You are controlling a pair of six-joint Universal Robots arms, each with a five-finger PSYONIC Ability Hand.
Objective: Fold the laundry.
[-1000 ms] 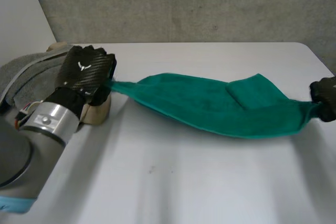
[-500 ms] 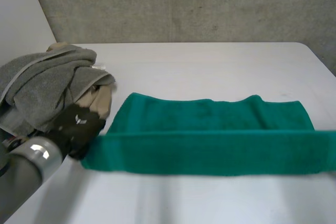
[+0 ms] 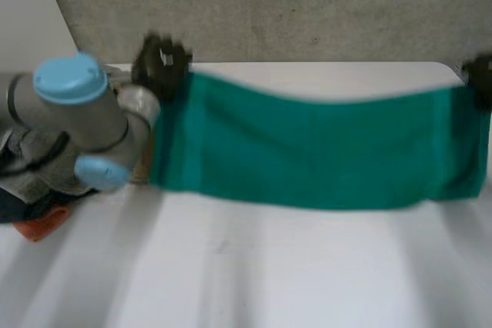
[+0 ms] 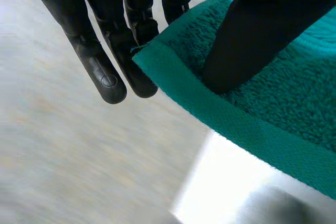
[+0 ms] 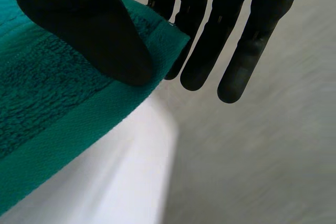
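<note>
A green towel [image 3: 315, 144] hangs stretched in the air above the white table [image 3: 254, 266], its lower edge near the tabletop. My left hand [image 3: 160, 65] holds its upper left corner. In the left wrist view the thumb [image 4: 252, 35] presses the green towel [image 4: 273, 93] against the straight fingers [image 4: 105, 72]. My right hand [image 3: 481, 76] holds the upper right corner. In the right wrist view the thumb [image 5: 89, 30] pinches the green towel [image 5: 47, 103] against the fingers [image 5: 241, 40].
A pile of grey and tan laundry [image 3: 31, 167] with an orange piece [image 3: 42, 224] lies at the table's left edge, behind my left arm [image 3: 84, 113]. A concrete wall [image 3: 307, 5] stands behind the table.
Both hands have moved toward the far side, bringing the towel from lying folded on the table to hanging spread out. My left arm now covers much of the laundry pile.
</note>
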